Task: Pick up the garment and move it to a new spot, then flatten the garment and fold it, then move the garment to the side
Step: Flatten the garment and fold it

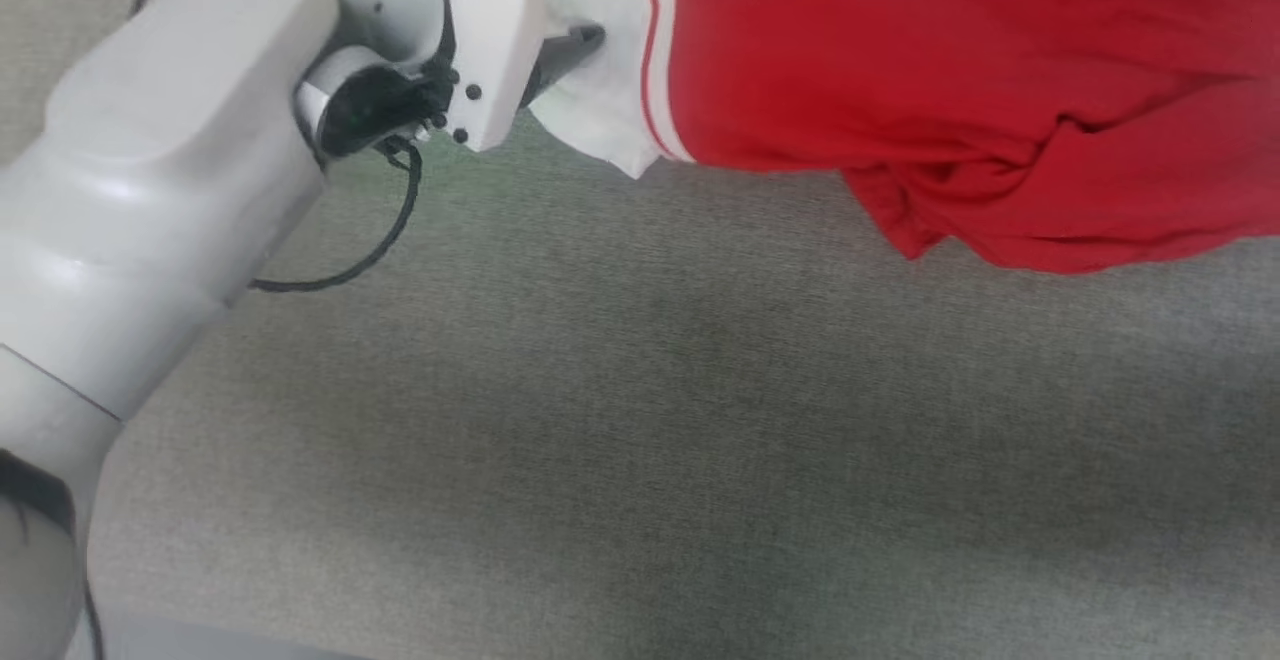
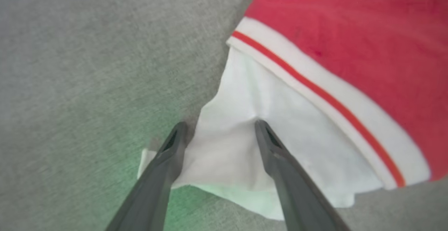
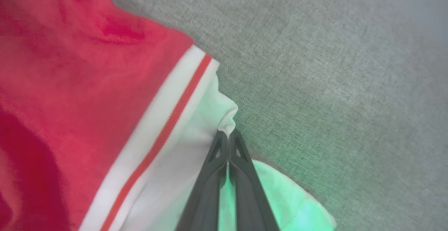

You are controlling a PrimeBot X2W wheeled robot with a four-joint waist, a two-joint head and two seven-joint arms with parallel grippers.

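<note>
Pale, smooth-shelled left forearm [image 1: 150, 170] fills the near left of the head view, a thin black cable [image 1: 370, 250] looping from its wrist over the grey woven-fabric worktop [image 1: 640, 420]. Beyond it lies the garment [image 1: 950, 90], a red jersey-style shirt with white short sleeves and a white band carrying a thin red stripe at each sleeve seam. It lies rumpled, well away from the worktop's near edge, its red body creased into folds and its hem bunched. The left gripper [image 2: 219, 123] is released: its two long dark fingers stand wide apart on one white sleeve [image 2: 245, 154]. One fingertip presses a small pucker into the cloth and the other sits at the sleeve's outer edge, above the worktop, with nothing pinched between them. The right gripper [image 3: 228, 134] is clenched, its fingers pressed together along their length and grasping a small peak of white cloth from the other sleeve [image 3: 175, 175], just beside the striped band. A green glow tints the sleeve and worktop near both sets of fingers. The chest lettering cannot be made out.
</note>
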